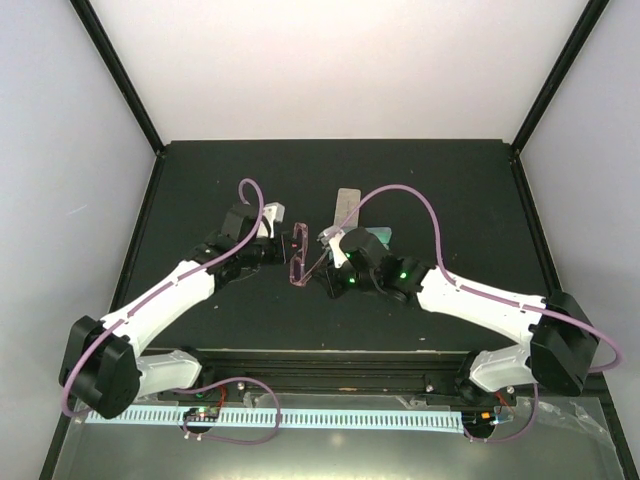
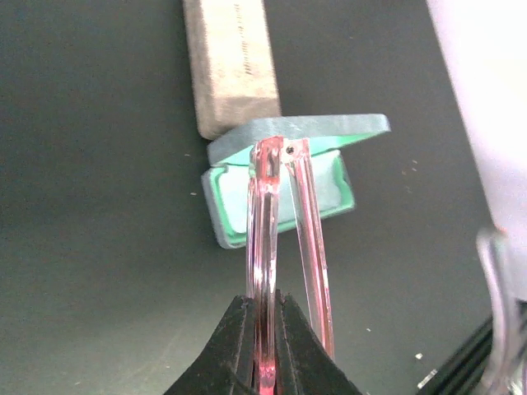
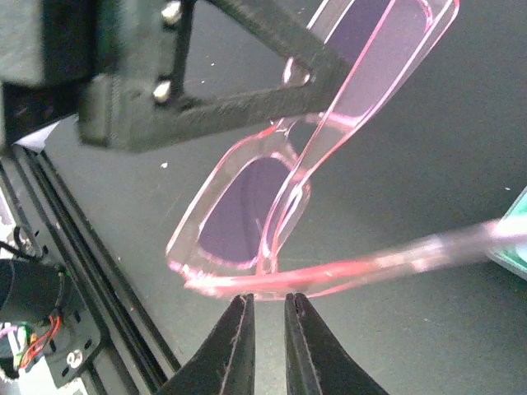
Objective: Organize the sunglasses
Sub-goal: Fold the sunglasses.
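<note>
The reddish-pink sunglasses point(image 1: 298, 258) hang in the air at the table's middle, between my two grippers. My left gripper point(image 1: 282, 248) is shut on their frame, and the left wrist view shows the pink frame point(image 2: 263, 222) pinched between the black jaws point(image 2: 265, 311). My right gripper point(image 1: 325, 268) is narrowly open and holds nothing. In the right wrist view its tips point(image 3: 268, 303) sit just below one unfolded temple arm point(image 3: 346, 276) of the glasses point(image 3: 247, 197); I cannot tell if they touch it. The black-framed pair is out of view.
An open blue-grey case with green lining point(image 2: 284, 185) lies on the table beyond the glasses, partly hidden under my right arm in the top view point(image 1: 378, 237). A closed beige case point(image 1: 347, 205) lies behind it and shows in the left wrist view point(image 2: 229, 62). The left gripper's body point(image 3: 206, 107) is close to the left of the right jaws.
</note>
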Available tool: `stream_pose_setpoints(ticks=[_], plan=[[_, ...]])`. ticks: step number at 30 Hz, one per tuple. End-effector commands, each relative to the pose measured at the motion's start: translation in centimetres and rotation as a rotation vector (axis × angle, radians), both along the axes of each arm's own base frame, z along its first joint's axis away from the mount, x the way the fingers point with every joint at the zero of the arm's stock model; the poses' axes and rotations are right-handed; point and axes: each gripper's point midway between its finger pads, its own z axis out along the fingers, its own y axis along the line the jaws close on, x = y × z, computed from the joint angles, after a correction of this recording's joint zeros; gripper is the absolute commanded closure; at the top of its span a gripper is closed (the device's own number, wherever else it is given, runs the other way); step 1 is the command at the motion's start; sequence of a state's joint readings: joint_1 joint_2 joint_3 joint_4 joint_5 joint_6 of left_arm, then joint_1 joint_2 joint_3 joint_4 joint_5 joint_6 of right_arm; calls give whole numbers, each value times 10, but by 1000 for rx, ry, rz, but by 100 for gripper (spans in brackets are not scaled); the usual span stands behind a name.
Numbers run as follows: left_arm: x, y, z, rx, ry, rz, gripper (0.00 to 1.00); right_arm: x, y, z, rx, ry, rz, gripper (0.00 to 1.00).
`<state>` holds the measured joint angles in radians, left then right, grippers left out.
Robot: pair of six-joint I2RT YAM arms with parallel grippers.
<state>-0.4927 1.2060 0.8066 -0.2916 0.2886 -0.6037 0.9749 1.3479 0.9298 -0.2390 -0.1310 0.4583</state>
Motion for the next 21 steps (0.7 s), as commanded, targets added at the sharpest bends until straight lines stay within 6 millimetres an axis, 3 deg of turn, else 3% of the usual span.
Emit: stream_pose_setpoints(ticks=[1,6,10,15,21], plan=[[-16,-27,31,-131,-90,-173,98,16,4,6,0,-25,-70,87],[-34,-47,42,-197,-130,-330,99,18,9,6,15,-20,-70,88],[-32,-47,32,-132,-170,-353,98,15,1,-2,7,-2,-95,88],[-22,-43,27,-36,-245,-345,98,24,-51,-16,-37,-9,-305,88],[-25,-72,40,125,-441,-496,98,39,-138,-15,-34,-22,-625,87]])
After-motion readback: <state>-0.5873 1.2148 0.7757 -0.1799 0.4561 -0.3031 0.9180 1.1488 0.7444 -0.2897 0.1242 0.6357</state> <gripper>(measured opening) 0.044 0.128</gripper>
